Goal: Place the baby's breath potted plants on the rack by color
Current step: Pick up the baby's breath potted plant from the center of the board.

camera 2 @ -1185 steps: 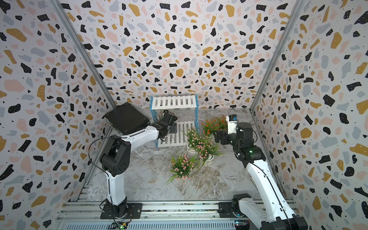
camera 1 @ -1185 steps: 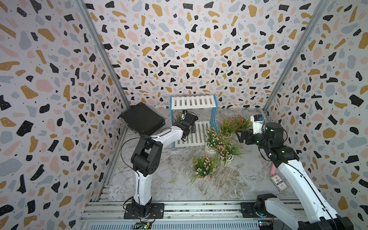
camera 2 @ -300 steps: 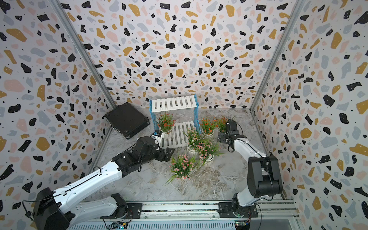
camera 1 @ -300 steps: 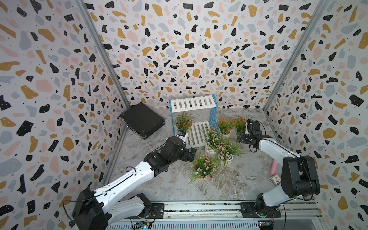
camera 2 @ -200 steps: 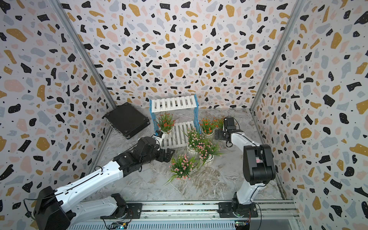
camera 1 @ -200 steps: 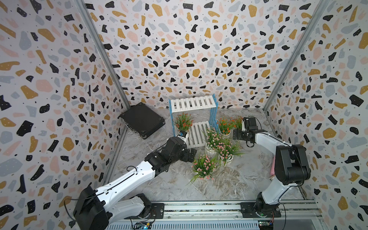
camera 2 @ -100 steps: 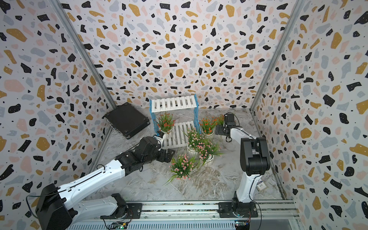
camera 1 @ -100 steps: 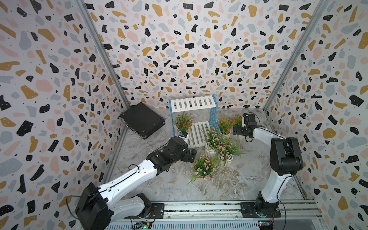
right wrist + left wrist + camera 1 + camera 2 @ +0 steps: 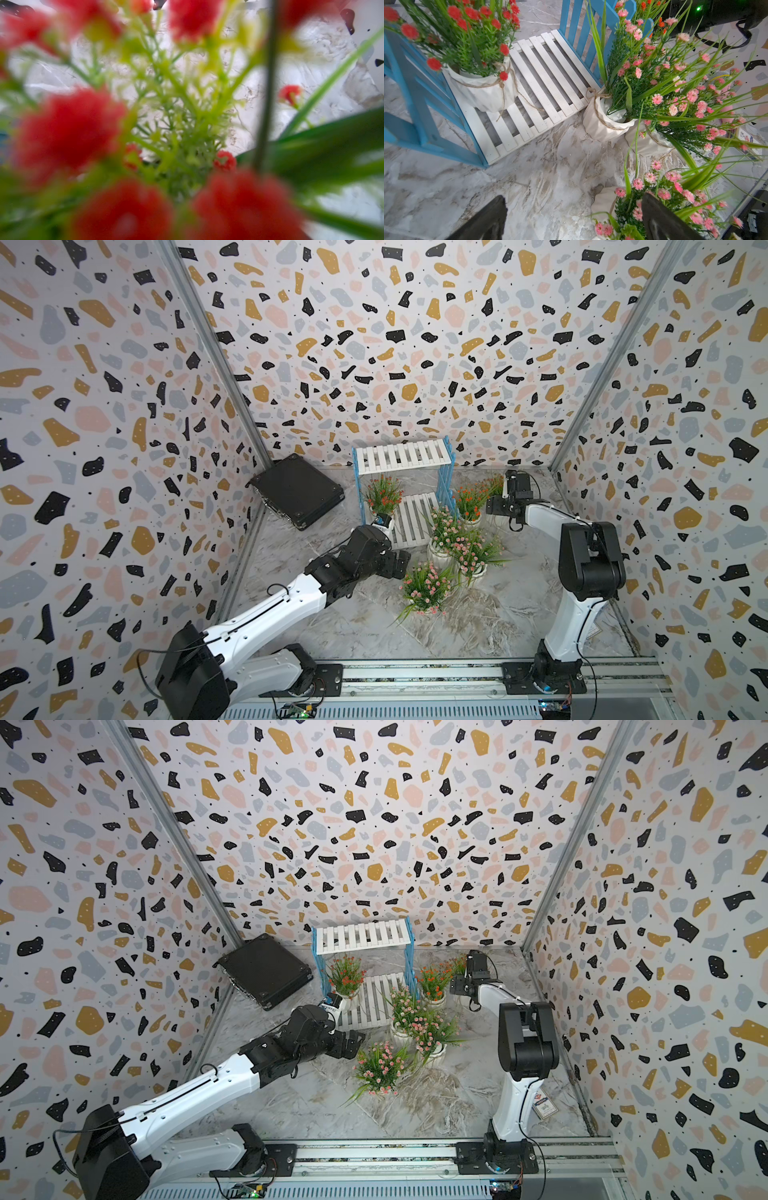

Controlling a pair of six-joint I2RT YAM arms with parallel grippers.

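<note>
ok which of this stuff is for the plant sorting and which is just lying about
For the job:
- white slatted rack with light-blue sides
- orange-red flowered plant in a white ribbed pot on its lower shelf
- two more orange-red plants beside it
- three pink-flowered plants

Lying about:
- flat black case
- small printed card

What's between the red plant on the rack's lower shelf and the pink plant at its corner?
Just bare white slats of the lower shelf; no pot between red plant and pink plant. Left wrist view.
</note>
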